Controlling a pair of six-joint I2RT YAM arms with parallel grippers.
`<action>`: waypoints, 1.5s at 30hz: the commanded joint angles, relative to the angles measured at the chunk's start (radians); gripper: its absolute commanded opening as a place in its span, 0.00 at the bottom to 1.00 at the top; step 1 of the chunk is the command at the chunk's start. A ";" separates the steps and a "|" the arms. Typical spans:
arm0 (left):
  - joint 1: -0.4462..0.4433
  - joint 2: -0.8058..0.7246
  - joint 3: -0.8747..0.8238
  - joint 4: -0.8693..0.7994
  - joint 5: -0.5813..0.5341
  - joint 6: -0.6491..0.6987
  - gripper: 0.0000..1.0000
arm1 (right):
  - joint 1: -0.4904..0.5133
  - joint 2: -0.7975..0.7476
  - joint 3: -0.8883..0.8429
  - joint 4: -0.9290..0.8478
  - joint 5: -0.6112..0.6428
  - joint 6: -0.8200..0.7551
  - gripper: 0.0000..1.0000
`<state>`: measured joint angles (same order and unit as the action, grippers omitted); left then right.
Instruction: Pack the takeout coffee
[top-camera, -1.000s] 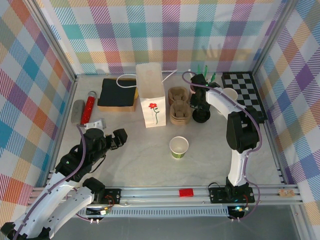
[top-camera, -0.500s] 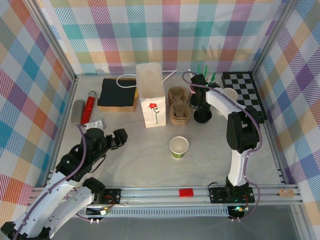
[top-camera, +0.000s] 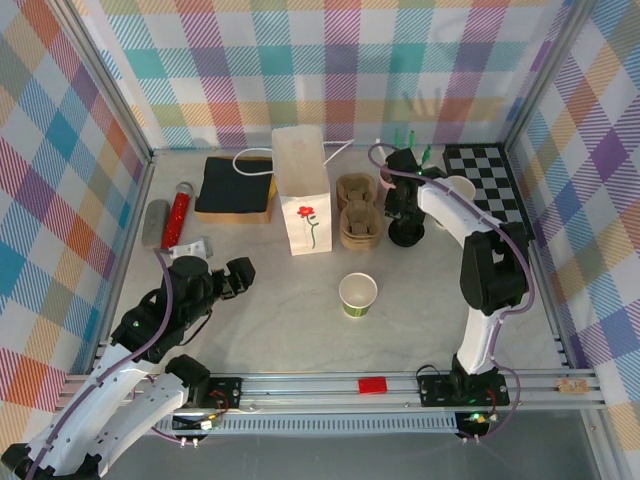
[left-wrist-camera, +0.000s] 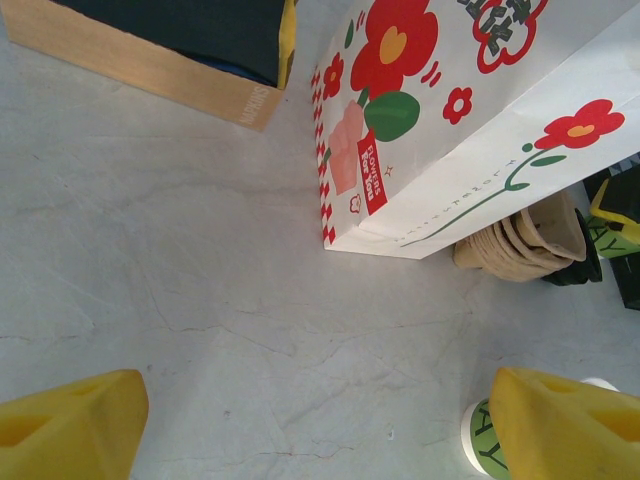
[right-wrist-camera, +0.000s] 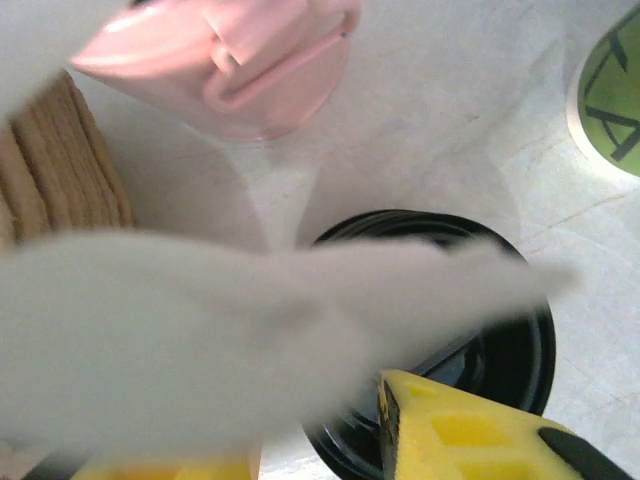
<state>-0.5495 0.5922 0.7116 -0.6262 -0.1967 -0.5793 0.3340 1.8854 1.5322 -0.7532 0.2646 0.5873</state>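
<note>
A round black lid (top-camera: 405, 236) (right-wrist-camera: 450, 320) lies on the table directly under my right gripper (top-camera: 403, 205) (right-wrist-camera: 320, 450). I cannot tell whether a cup stands beneath it, so the takeout coffee cannot be made out for certain. The gripper's yellow fingers (right-wrist-camera: 470, 430) stand apart above the lid, and a blurred white shape crosses in front of them. The tall white paper bag (top-camera: 303, 205) (left-wrist-camera: 450, 120) with a red flower stands upright mid-table. My left gripper (top-camera: 238, 275) (left-wrist-camera: 320, 430) hangs open over bare table, near front left of the bag.
A lidless green cup (top-camera: 357, 295) (left-wrist-camera: 478, 440) stands in front of the bag. Brown cup carriers (top-camera: 358, 215) (left-wrist-camera: 525, 240) sit between bag and lid. A pink object (right-wrist-camera: 230, 60), another cup (top-camera: 460, 187), a chessboard (top-camera: 490, 180), a black box (top-camera: 235, 188) and a red tube (top-camera: 180, 212) lie around.
My right arm has shifted slightly to the right while staying over the black lid. The left arm, the bag and the cups have not moved.
</note>
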 joint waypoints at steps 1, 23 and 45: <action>-0.010 -0.006 0.031 0.000 -0.006 0.017 0.88 | 0.002 -0.024 -0.027 -0.015 0.004 -0.016 0.37; -0.010 0.001 0.035 0.005 -0.006 0.018 0.88 | 0.014 -0.008 -0.057 0.038 -0.027 -0.046 0.43; -0.010 -0.007 0.031 -0.004 -0.017 0.016 0.88 | 0.023 0.017 -0.060 0.038 -0.002 -0.045 0.19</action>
<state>-0.5495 0.5934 0.7116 -0.6266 -0.1970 -0.5793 0.3466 1.9186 1.4750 -0.6994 0.2508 0.5522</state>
